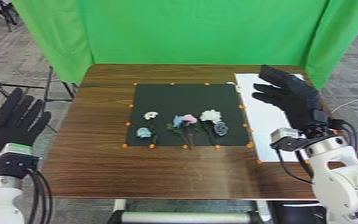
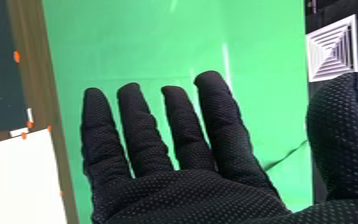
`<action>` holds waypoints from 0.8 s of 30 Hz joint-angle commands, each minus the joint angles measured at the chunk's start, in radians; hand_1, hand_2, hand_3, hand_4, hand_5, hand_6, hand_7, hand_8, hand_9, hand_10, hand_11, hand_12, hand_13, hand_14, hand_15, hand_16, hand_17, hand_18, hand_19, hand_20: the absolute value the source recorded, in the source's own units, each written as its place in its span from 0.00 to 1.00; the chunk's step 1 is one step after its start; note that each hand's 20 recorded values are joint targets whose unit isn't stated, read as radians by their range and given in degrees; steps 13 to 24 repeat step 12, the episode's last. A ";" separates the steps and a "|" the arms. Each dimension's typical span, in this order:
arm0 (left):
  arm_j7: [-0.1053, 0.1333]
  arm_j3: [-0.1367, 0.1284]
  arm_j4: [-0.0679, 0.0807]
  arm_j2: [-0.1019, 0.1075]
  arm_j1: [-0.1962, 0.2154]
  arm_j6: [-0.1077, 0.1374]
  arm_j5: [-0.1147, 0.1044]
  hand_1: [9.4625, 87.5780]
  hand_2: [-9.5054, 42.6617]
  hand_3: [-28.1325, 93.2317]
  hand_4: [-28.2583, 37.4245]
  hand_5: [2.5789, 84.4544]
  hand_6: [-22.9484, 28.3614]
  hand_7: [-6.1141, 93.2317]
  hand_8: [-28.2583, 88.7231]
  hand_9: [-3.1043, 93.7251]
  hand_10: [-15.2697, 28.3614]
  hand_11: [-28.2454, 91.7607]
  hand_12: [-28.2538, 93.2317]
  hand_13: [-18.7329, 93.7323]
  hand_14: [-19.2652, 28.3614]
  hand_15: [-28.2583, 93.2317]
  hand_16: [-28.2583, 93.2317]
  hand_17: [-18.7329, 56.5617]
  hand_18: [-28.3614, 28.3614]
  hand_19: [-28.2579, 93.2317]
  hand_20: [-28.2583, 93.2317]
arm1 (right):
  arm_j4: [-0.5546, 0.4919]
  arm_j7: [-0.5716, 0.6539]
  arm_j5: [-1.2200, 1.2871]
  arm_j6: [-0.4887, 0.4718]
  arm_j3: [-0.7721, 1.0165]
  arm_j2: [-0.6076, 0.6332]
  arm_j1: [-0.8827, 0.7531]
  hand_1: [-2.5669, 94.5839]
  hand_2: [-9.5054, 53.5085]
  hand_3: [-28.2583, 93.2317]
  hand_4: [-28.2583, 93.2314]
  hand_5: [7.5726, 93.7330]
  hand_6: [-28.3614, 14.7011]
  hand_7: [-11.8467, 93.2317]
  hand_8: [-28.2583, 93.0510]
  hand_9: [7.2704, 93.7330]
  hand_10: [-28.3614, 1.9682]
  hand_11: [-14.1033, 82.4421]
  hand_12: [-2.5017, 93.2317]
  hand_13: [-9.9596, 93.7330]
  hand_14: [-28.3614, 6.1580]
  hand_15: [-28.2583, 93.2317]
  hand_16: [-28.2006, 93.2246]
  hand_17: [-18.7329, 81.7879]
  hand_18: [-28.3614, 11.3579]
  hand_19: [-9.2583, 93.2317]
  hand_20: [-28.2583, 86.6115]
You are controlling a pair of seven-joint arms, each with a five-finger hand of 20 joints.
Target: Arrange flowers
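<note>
The left hand point(image 1: 12, 131) and right hand point(image 1: 291, 98) were open. The flowers point(image 1: 210, 116) lay on the mat's point(image 1: 186, 97) near half; with middle stems point(image 1: 190, 138) so close, pinching one could drag its neighbour.

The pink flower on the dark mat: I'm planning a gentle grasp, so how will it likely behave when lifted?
The pink flower is probably light, with a small head on a thin stem. The stem may flex or swing if only the head is pinched. The blue flower lies close beside it, so it might drag along.
</note>
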 commanded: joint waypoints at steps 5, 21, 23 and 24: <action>0.007 0.004 -0.003 0.003 0.003 -0.006 0.004 0.17 0.43 0.79 0.00 0.37 0.55 0.16 0.16 0.30 0.63 0.36 0.30 0.30 0.62 0.42 0.17 0.17 0.70 0.43 0.30 | -0.010 -0.011 0.007 -0.007 0.009 0.000 -0.010 0.14 0.26 0.88 0.03 0.41 0.59 0.23 0.15 0.35 0.54 0.19 0.13 0.38 0.37 0.34 0.37 0.31 0.23 0.41 0.41; 0.009 0.004 -0.005 0.003 0.008 -0.009 0.001 0.17 0.43 0.79 0.00 0.37 0.55 0.17 0.16 0.30 0.63 0.36 0.30 0.30 0.62 0.42 0.17 0.17 0.70 0.43 0.30 | -0.011 -0.007 0.004 -0.009 0.010 -0.001 -0.011 0.14 0.26 0.88 0.03 0.41 0.59 0.23 0.15 0.35 0.55 0.19 0.13 0.38 0.37 0.34 0.37 0.31 0.24 0.41 0.41; 0.009 0.004 -0.005 0.003 0.008 -0.009 0.001 0.17 0.43 0.79 0.00 0.37 0.55 0.17 0.16 0.30 0.63 0.36 0.30 0.30 0.62 0.42 0.17 0.17 0.70 0.43 0.30 | -0.011 -0.007 0.004 -0.009 0.010 -0.001 -0.011 0.14 0.26 0.88 0.03 0.41 0.59 0.23 0.15 0.35 0.55 0.19 0.13 0.38 0.37 0.34 0.37 0.31 0.24 0.41 0.41; 0.009 0.004 -0.005 0.003 0.008 -0.009 0.001 0.17 0.43 0.79 0.00 0.37 0.55 0.17 0.16 0.30 0.63 0.36 0.30 0.30 0.62 0.42 0.17 0.17 0.70 0.43 0.30 | -0.011 -0.007 0.004 -0.009 0.010 -0.001 -0.011 0.14 0.26 0.88 0.03 0.41 0.59 0.23 0.15 0.35 0.55 0.19 0.13 0.38 0.37 0.34 0.37 0.31 0.24 0.41 0.41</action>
